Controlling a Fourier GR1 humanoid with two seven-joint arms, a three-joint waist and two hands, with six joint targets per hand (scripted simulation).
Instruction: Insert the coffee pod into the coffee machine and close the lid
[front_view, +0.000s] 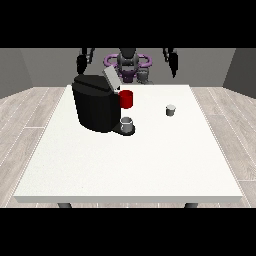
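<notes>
A black coffee machine (95, 106) stands on the white table (130, 165) left of centre, its grey lid (111, 78) tilted up and open. On the machine's base plate rests a grey cup (127, 124). The small grey coffee pod (171, 110) sits alone on the table to the right of the machine. Both hands are raised above the table's far edge, far from the pod. The hand at the view's left (81, 63) hangs behind the machine; the hand at the view's right (173, 64) hangs beyond the pod. How their fingers lie is not visible.
A red pod holder is fixed to the machine's right side. The robot's torso (128, 64) with purple rings is at the table's far edge. Wooden floor surrounds the table.
</notes>
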